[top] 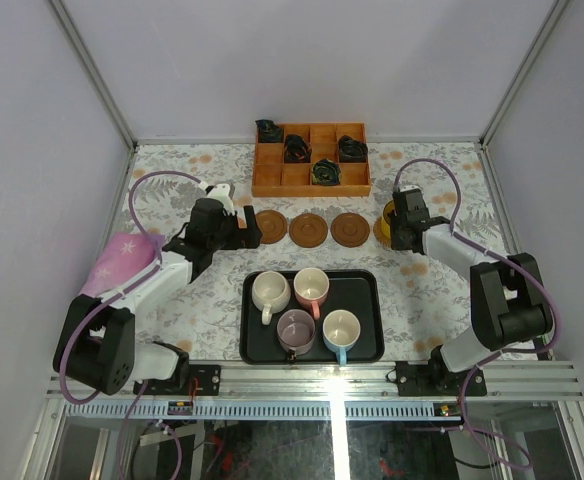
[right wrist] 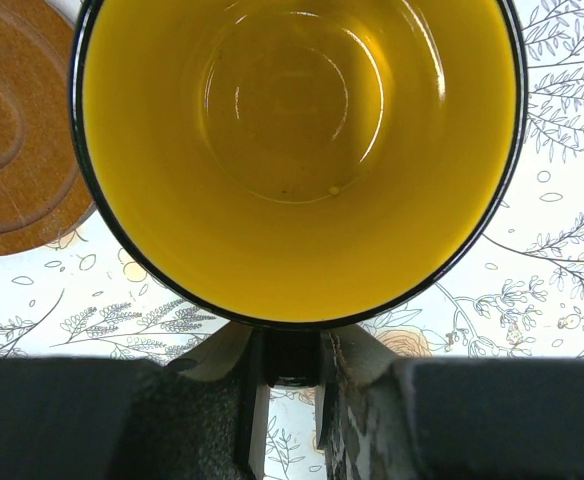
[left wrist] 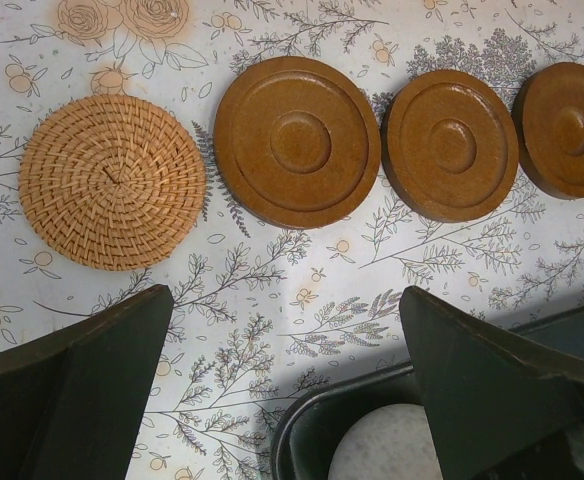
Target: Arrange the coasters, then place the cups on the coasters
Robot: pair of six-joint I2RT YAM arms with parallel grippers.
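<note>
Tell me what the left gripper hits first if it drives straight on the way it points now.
Probably bare floral tablecloth: the open left gripper aims at the strip between the row of coasters and the black tray. Depth is unclear, so the tray's rim might come first.

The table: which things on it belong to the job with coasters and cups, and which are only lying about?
For the job:
- three brown coasters
- woven coaster
- yellow cup
- cream cup, pink cup, mauve cup and light blue cup, on the black tray

Lying about:
- orange box
- dark objects inside it
- pink cloth, far left
</note>
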